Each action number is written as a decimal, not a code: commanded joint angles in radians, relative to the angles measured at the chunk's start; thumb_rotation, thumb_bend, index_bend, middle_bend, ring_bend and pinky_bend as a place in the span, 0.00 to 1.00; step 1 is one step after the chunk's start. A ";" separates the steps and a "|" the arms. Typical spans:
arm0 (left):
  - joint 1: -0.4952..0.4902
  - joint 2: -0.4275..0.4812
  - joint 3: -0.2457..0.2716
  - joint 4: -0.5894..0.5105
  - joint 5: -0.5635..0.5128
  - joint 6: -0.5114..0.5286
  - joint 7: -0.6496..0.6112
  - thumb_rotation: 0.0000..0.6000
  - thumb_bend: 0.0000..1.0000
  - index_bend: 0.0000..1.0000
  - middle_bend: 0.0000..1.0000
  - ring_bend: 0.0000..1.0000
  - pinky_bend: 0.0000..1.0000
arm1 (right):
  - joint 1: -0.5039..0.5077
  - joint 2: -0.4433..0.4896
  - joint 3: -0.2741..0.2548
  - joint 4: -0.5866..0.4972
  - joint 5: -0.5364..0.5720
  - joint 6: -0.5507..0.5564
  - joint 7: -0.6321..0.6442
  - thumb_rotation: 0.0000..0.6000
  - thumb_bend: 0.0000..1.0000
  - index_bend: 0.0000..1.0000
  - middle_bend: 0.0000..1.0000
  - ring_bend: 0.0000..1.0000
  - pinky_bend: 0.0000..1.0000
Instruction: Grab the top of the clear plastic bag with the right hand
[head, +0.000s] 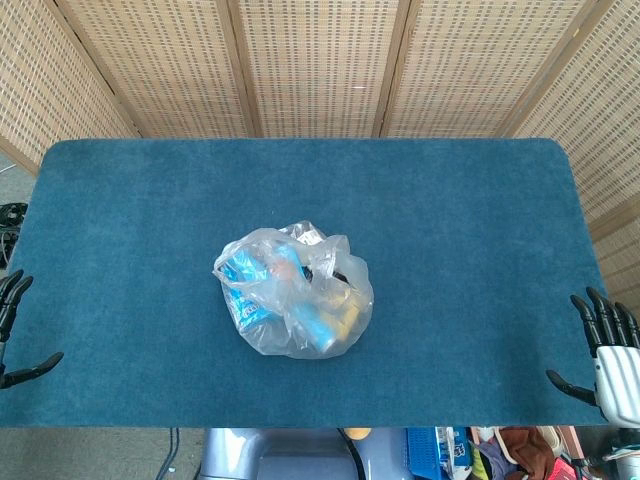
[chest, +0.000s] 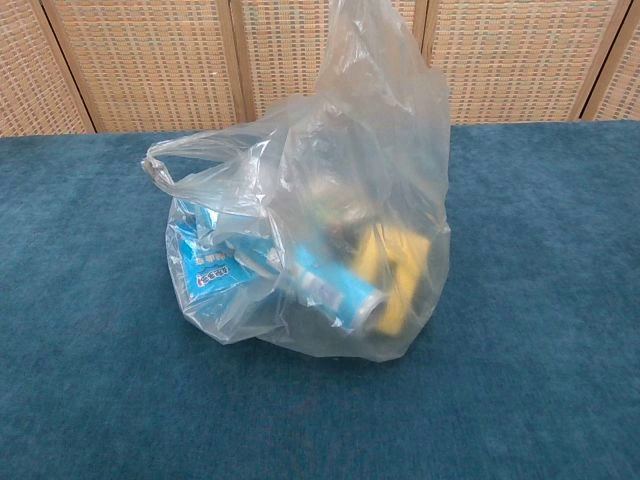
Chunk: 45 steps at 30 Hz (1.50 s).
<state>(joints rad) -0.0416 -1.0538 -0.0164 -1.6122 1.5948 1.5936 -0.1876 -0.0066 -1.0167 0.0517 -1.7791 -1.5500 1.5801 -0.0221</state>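
A clear plastic bag (head: 294, 292) sits in the middle of the blue table (head: 470, 220), filled with blue packets, a blue can and something yellow. In the chest view the clear plastic bag (chest: 330, 200) stands with its loose top rising to the frame's upper edge and a handle loop sticking out to the left. My right hand (head: 605, 345) hovers at the table's near right corner, fingers spread, holding nothing. My left hand (head: 15, 330) shows at the near left edge, fingers apart and empty. Neither hand appears in the chest view.
A woven wicker screen (head: 320, 60) with wooden frames stands behind the table. Below the front edge lie a blue basket (head: 432, 455) and some clutter on the floor.
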 joint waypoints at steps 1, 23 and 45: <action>0.000 0.001 -0.001 0.000 -0.001 0.000 -0.003 1.00 0.15 0.00 0.00 0.00 0.00 | 0.000 -0.001 0.000 0.003 -0.001 0.001 -0.009 1.00 0.00 0.00 0.00 0.00 0.00; -0.005 0.031 -0.030 -0.088 -0.013 0.016 0.043 1.00 0.16 0.00 0.00 0.00 0.00 | 0.209 0.160 -0.026 -0.029 -0.192 -0.218 0.845 1.00 0.16 0.08 0.09 0.00 0.00; -0.041 0.057 -0.068 -0.146 -0.074 -0.038 0.074 1.00 0.15 0.00 0.00 0.00 0.00 | 0.629 0.101 0.056 -0.138 -0.117 -0.606 1.492 1.00 0.98 0.15 0.21 0.08 0.05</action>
<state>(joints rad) -0.0828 -0.9979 -0.0835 -1.7589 1.5226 1.5564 -0.1103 0.5968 -0.8968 0.0966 -1.8994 -1.6863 1.0022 1.4328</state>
